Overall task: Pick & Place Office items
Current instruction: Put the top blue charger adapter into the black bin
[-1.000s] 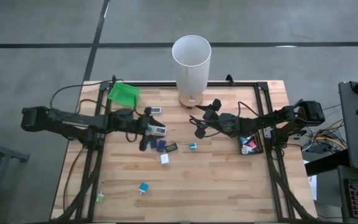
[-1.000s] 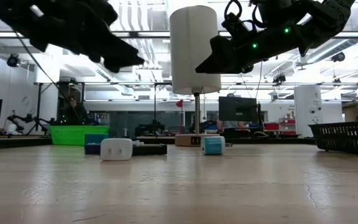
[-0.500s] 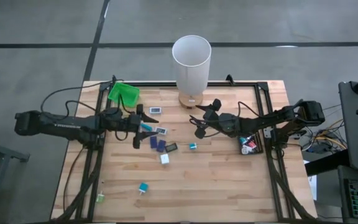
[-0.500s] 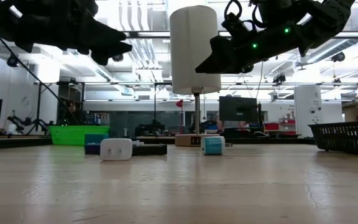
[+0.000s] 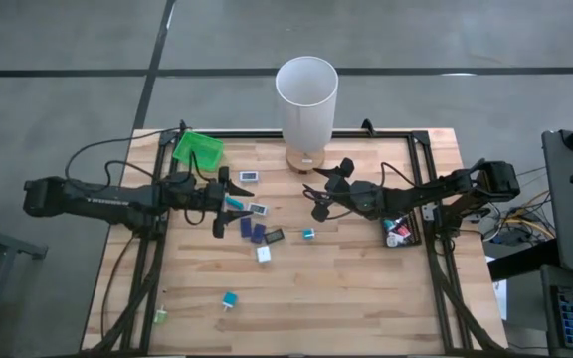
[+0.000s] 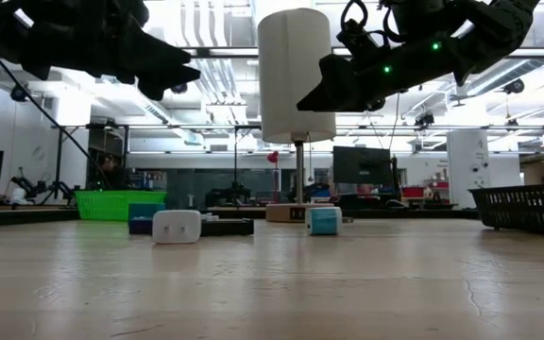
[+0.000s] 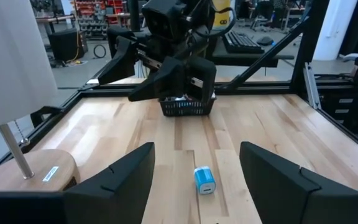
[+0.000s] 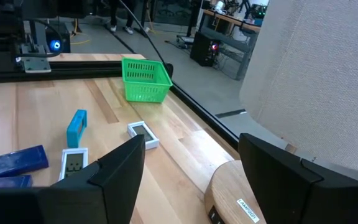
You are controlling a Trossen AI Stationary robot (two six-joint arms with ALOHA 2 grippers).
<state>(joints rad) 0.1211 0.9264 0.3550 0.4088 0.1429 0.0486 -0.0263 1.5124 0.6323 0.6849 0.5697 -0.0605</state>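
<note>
Several small office items lie on the wooden table (image 5: 366, 288): a white framed piece (image 5: 248, 176), a teal bar (image 5: 233, 202), a white block (image 5: 258, 209), dark blue rectangles (image 5: 251, 231), a teal cube (image 5: 308, 234) and a white cube (image 5: 264, 254). Farther toward the near edge lies another teal piece (image 5: 230, 299). My left gripper (image 5: 222, 202) hovers open above the table, left of this cluster, nothing between its fingers (image 7: 196, 148). My right gripper (image 5: 316, 194) hovers open right of the cluster, high above the table (image 6: 302, 99), also empty (image 8: 191, 138).
A tall white cylinder (image 5: 306, 94) on a round wooden base stands at the far middle. A green tray (image 5: 197, 149) sits at the far left, a black basket (image 5: 398, 231) at the right under the right arm. Bare wood lies toward the near edge.
My left gripper has drawn back toward the table's left edge and risen a little, away from the cluster of items, its fingers as wide apart as before. The items lie where they were.
</note>
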